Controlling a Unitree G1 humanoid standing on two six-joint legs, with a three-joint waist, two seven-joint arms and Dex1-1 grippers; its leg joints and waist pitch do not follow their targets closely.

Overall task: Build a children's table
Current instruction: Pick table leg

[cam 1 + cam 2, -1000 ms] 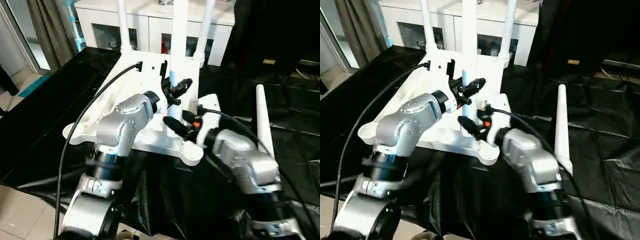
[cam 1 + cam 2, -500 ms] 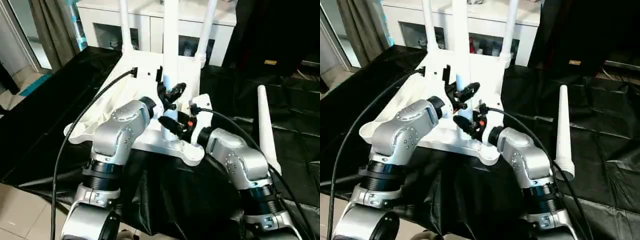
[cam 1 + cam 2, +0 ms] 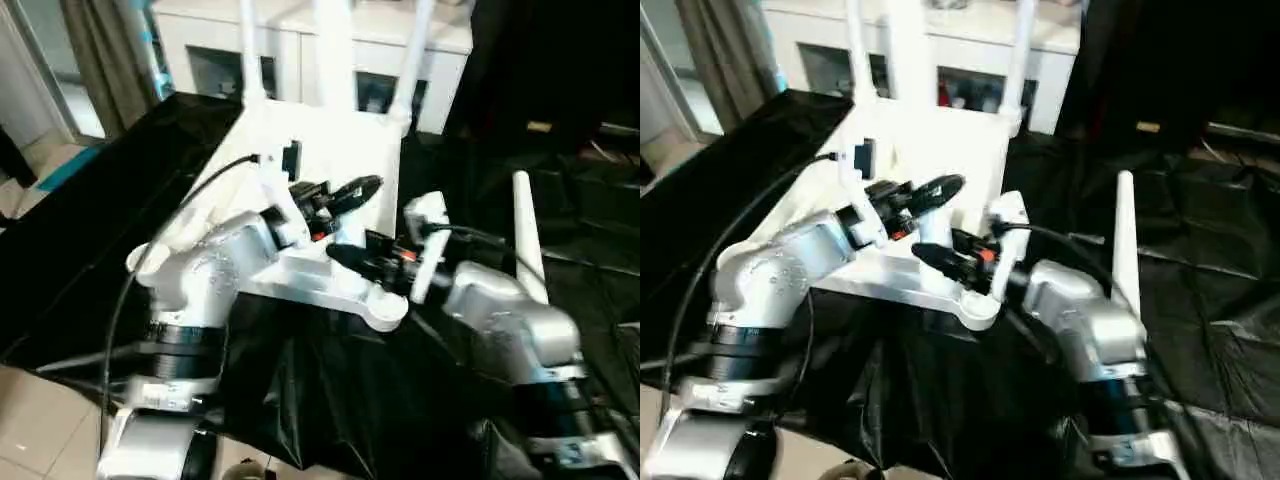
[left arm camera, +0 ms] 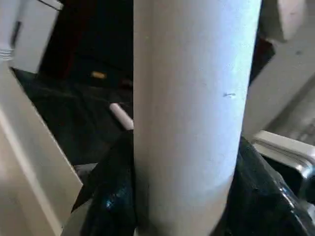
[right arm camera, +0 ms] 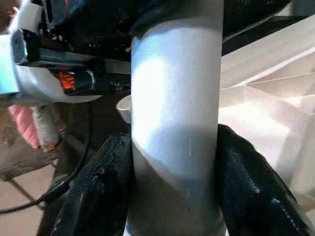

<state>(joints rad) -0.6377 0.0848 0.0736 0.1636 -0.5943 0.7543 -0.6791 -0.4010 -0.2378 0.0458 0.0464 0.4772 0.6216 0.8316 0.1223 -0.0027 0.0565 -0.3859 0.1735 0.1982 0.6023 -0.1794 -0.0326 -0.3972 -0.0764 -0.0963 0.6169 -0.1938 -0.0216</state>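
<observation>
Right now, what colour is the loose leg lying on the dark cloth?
White, like the rest of the table. The loose leg shows best in the right eye view.

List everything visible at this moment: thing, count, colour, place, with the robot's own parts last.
Tabletop: one, white, upside down on the black sheet.
Fitted legs: two, white, upright at the far corners.
Held leg: one, white, upright between the grippers.
Loose leg: one, white, lying on the sheet, right.
Black sheet: one, covering the work surface.
Cabinet: one, white, behind.
Left gripper: black, shut on the held leg.
Right gripper: black, shut on the held leg.
</observation>
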